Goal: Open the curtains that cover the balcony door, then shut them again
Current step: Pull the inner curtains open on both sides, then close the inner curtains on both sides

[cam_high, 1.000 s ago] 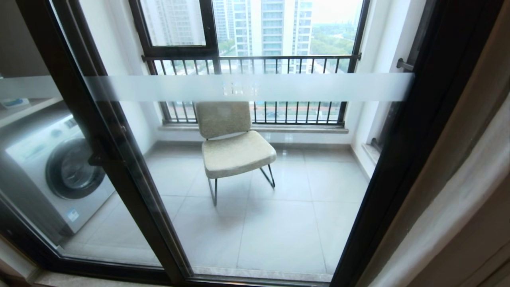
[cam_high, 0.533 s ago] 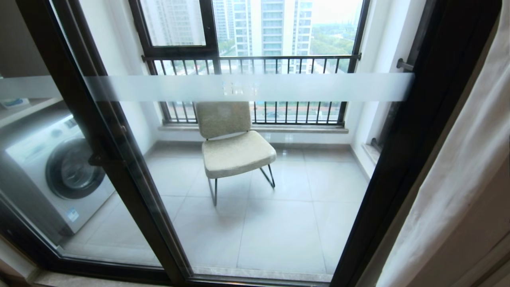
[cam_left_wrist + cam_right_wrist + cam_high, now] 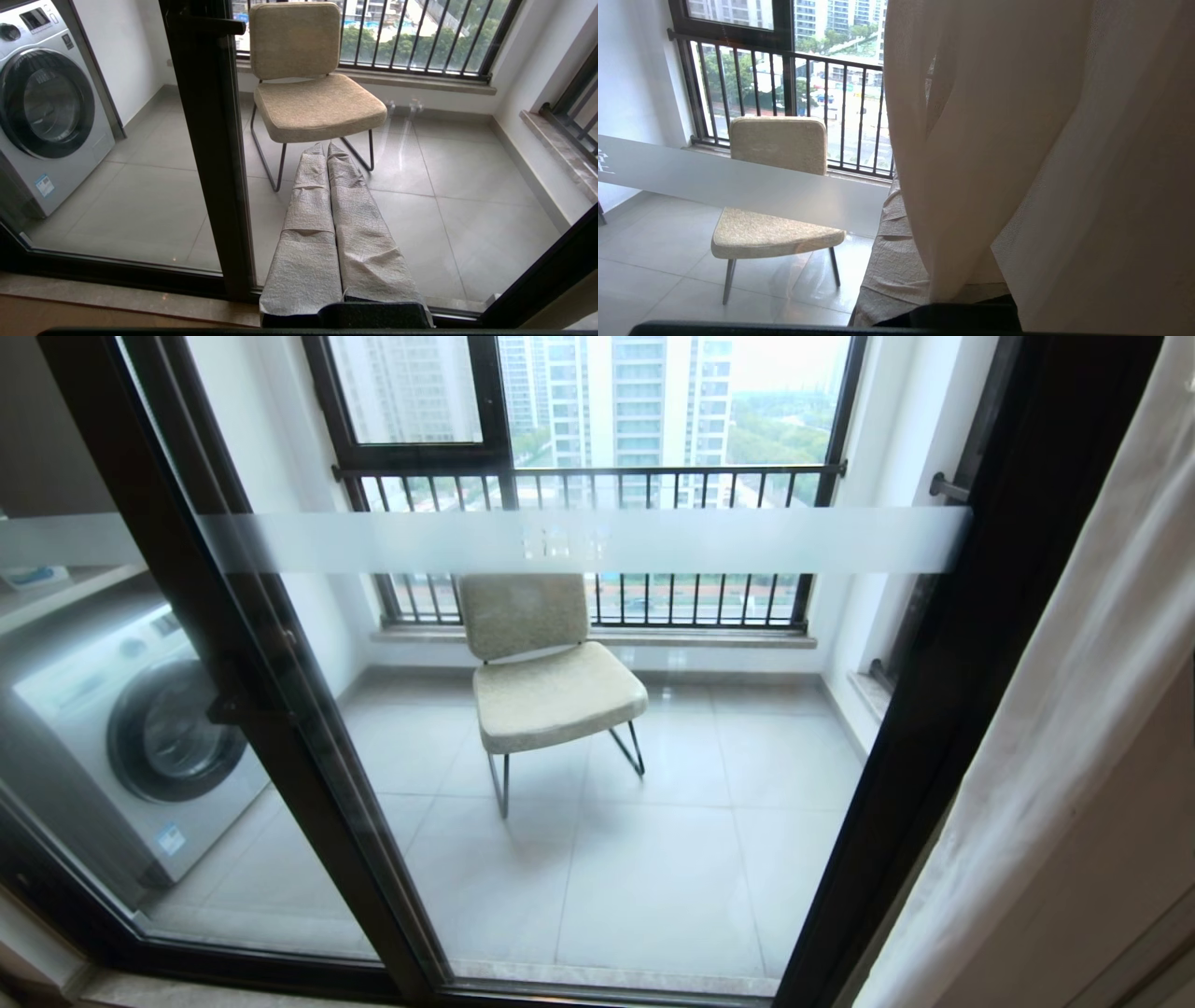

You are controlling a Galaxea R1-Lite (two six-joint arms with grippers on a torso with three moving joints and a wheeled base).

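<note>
Balcony door (image 3: 280, 728) ahead, curtains (image 3: 1074, 728) at three o'clock
Behind the glass, chair (image 3: 551, 681) at twelve o'clock, washing machine (image 3: 140, 737) at nine, railing (image 3: 597, 485) behind the chair

A: Curtain materials?
B: Sheer white see-through curtain layer (image 3: 1087, 186), fine open weave, matt. Opaque cream-beige woven curtain layer (image 3: 1120, 859) beside it, also matt.
A: Door?
B: Tall sliding balcony door of clear glass in a dark brown-black frame (image 3: 280, 709), frame looks like smooth satin metal. Frosted white horizontal band (image 3: 597, 539) on the glass, matt.
A: Grippers?
B: Left gripper (image 3: 325, 148) fingers wrapped in grey crinkled textured cloth, rough. Right gripper's visible finger (image 3: 892, 252) has the same wrap.
A: Beyond the glass?
B: Beige upholstered chair on thin dark metal legs (image 3: 551, 691), nubby fabric. Large pale grey floor tiles (image 3: 653, 877), glossy. White front-loading washing machine (image 3: 140, 737), smooth shell.
</note>
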